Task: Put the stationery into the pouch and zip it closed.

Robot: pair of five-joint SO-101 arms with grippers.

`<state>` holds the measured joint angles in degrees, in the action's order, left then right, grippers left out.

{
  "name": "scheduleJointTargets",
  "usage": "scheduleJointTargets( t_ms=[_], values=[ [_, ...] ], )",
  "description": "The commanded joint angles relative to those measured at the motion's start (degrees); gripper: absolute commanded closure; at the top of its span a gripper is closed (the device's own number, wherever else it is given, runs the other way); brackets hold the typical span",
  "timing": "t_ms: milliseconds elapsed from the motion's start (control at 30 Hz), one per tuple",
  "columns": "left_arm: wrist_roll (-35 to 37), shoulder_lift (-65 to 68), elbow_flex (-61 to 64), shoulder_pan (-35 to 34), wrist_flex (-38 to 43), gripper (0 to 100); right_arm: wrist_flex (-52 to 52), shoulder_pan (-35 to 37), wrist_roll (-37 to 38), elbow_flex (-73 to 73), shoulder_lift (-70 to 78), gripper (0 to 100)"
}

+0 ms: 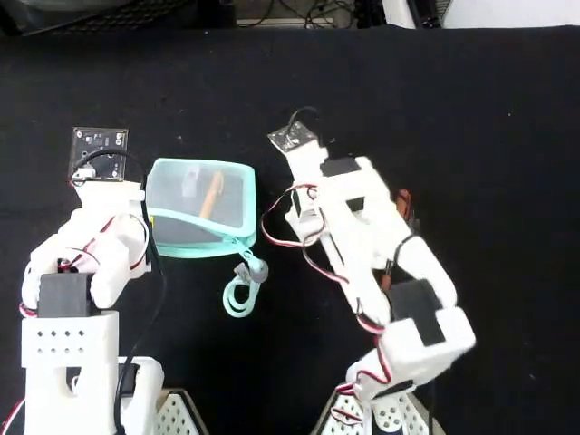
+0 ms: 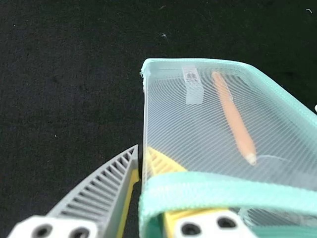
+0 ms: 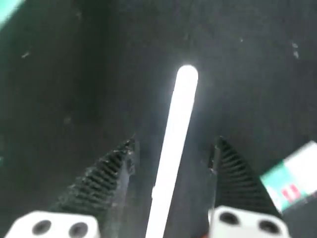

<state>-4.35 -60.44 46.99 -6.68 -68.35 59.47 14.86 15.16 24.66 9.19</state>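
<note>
A translucent teal pouch (image 1: 199,210) is held up at one edge off the black table. Inside it are an orange pencil (image 2: 234,118) and a small white barcode label (image 2: 192,85). My left gripper (image 2: 142,148) is at the pouch's left edge by the zipper band (image 2: 223,191), shut on the wall, with the grey finger (image 2: 101,191) outside and the yellow one showing through the plastic. My right gripper (image 3: 174,143) stands open over the table to the right of the pouch, and a white pen (image 3: 176,144) lies lengthwise between its fingers. In the high view the right arm (image 1: 362,227) hides that pen.
A white eraser with a green and red sleeve (image 3: 291,178) lies close beside the right gripper. The pouch's grey zipper pull (image 1: 255,269) and teal loop strap (image 1: 237,297) trail onto the table in front of it. Black cloth covers the table.
</note>
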Motion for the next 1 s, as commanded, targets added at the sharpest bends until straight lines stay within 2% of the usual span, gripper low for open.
scheduleJointTargets(
  t_ms=[0,233,300,400,433,633,767,967],
  values=[
    [0.35,-0.44,-0.22,-0.31,1.14,97,-6.59,0.35,0.62,-2.42,2.77,76.9],
    [0.35,-0.35,-0.22,-0.22,2.02,97,-9.14,0.79,0.62,-2.59,5.14,77.9],
    [0.26,-0.26,0.22,-0.22,2.37,97,-9.14,0.79,0.62,-2.59,5.14,83.5],
    [0.26,-0.35,0.31,-0.22,2.37,97,-10.37,0.62,0.09,-2.33,4.97,97.8],
    [0.26,-0.35,0.31,-0.22,2.37,97,-10.73,0.53,0.09,-2.24,4.88,98.9],
    [0.26,-0.35,0.31,-0.22,2.29,97,-10.37,0.26,0.18,-0.22,2.86,98.6],
    [0.26,-0.26,0.31,-0.22,2.29,97,-10.11,0.18,0.44,6.9,-7.6,98.6],
    [0.26,-0.18,0.31,-0.22,2.29,97,-9.93,0.62,0.53,20.62,-37.14,98.6]
  ],
)
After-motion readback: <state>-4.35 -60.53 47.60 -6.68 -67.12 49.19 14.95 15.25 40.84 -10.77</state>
